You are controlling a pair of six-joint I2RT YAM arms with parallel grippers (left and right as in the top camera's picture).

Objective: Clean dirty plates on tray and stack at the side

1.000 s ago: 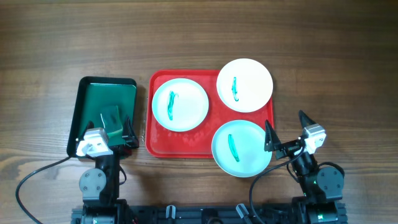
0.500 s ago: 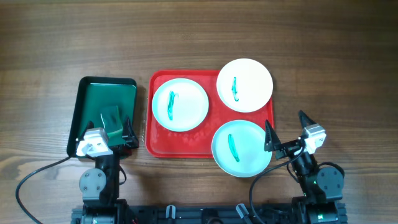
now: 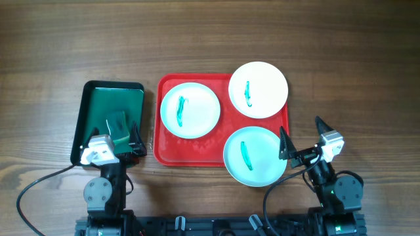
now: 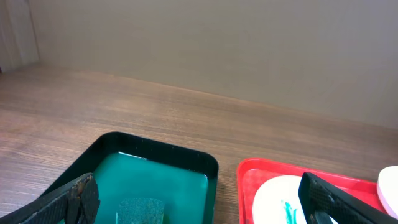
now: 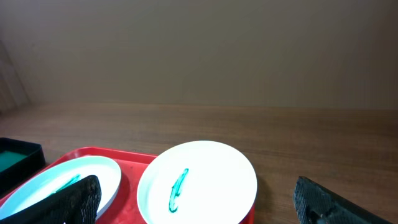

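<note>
Three smeared plates were seen on the red tray. They were judged rigid, light, slippery and best pinched at the rim. The left gripper and right gripper were spread wide, empty.

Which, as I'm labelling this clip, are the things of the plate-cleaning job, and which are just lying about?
Job:
red tray
left plate, far right plate and near right plate, each smeared teal
probably the sponge in the green tray, for wiping

Lying about:
black cable beside the left arm's base
</note>
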